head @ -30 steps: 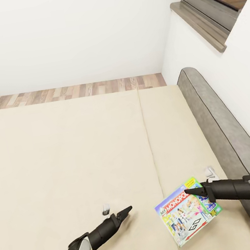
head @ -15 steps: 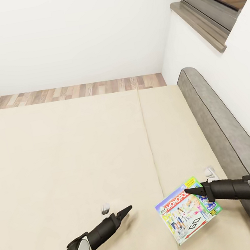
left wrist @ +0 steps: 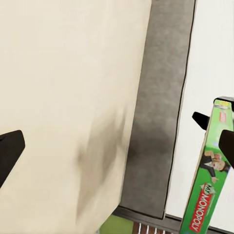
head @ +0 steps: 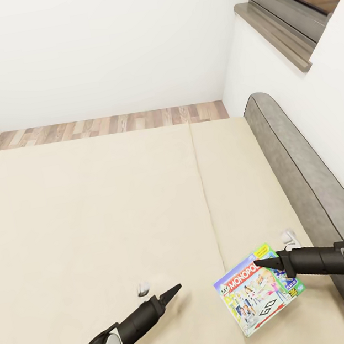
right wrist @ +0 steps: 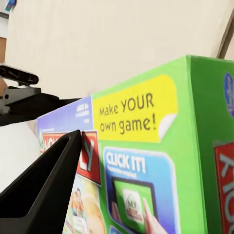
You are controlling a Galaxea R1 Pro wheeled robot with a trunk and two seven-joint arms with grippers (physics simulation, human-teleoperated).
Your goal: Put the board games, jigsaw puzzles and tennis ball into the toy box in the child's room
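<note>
— Hardly anything is shifting since a second ago: the left gripper (head: 175,290) is holding almost the same spot over the bed (head: 90,219), its forearm sinking a touch lower, and the board game (head: 258,294) is tilting very slightly.

— What is the right gripper (head: 261,263) doing?

— Its dark tapered fingers are pressing at the upper edge of the board game, one black finger (right wrist: 44,190) lying across the printed lid. Probably it is pinching the box, but the second finger is not showing, so I cannot tell how far the jaws are closing.

— And the left one?

— Two black fingertips are showing far apart in its wrist view, so it is standing wide and gripping nothing.

— How is the box looking?

— Thin, rectangular, glossy cartoon print, green along its sides, held up above the bed's right side.

— Room around it?

— Smooth cream cover is stretching wide and bare toward the wood-plank floor (head: 108,125). On the right, a rounded grey fabric headboard (head: 308,183) is running close beside the box, with the white wall (head: 115,36) just behind it.
</note>
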